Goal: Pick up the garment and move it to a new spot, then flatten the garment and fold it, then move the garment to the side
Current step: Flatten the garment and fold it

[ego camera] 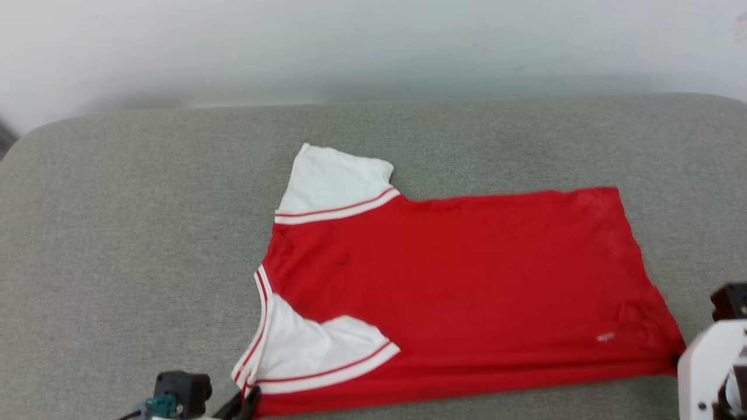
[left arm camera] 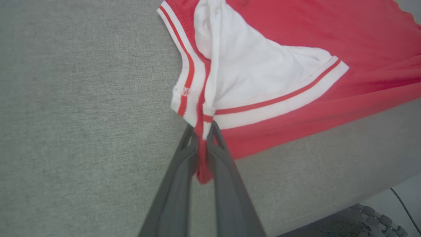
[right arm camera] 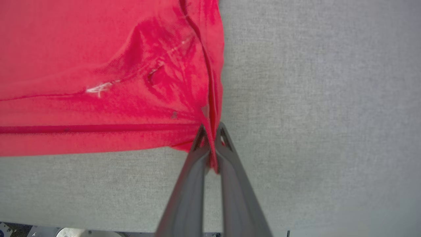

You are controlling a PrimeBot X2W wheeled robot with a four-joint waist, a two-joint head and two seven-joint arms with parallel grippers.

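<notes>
A wide grey pad (ego camera: 117, 233) fills most of the head view, and the red shirt (ego camera: 467, 280) lies on it right of centre, fairly flat, plain side up, with no lettering to be seen. Its long axis runs left to right across the frame: neck and shoulders at the left, hem at the right. The far sleeve (ego camera: 332, 181) sticks out white toward the upper middle of the frame; the near sleeve (ego camera: 315, 350) is turned in over the red body at the lower left. Both arms are at the near edge, 1 at each end of it. The left gripper (left arm camera: 201, 131), at the bottom left of the head view, is pinched narrow on the striped trim and red cloth at the shoulder corner, with a tongue of red showing between its fingers. The right gripper (right arm camera: 212, 130), at the lower right edge of the head view, is likewise clamped thin on the hem corner, and creases fan out from its grip. A tiny white mark (ego camera: 606, 336) sits just inside that corner. From both grippers the whole shirt lies up-frame, and I'd judge the next move lets go of this near long edge, both grippers opening almost together.
</notes>
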